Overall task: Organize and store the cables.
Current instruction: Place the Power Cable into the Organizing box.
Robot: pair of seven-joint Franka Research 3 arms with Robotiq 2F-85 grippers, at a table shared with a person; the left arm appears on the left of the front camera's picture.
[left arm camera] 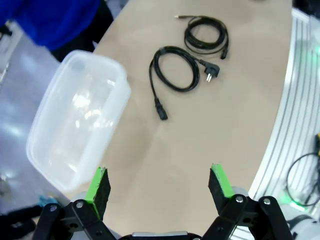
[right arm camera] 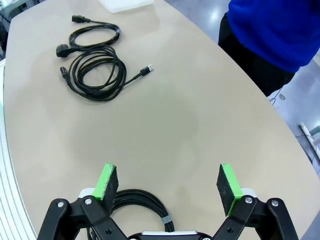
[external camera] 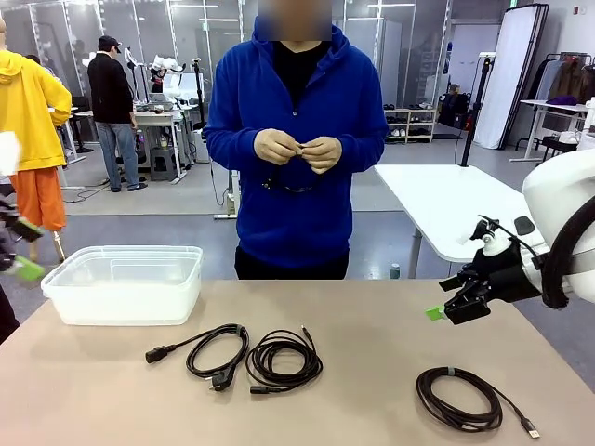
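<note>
Cables (external camera: pixel 449 372) on beige workshop table (external camera: pixel 372 325)

Your right arm (external camera: pixel 569 218) reaches in from the right side, wrist turned so the right gripper (external camera: pixel 444 299) points inward and slightly downward, held up in the air. Its two fingers stand spread wide, green pads (right arm camera: pixel 106 182) facing each other with nothing gripped between them. Your left gripper (left arm camera: pixel 160 182) hangs raised at the left side, looking down, its jaws equally wide apart and empty.
</note>
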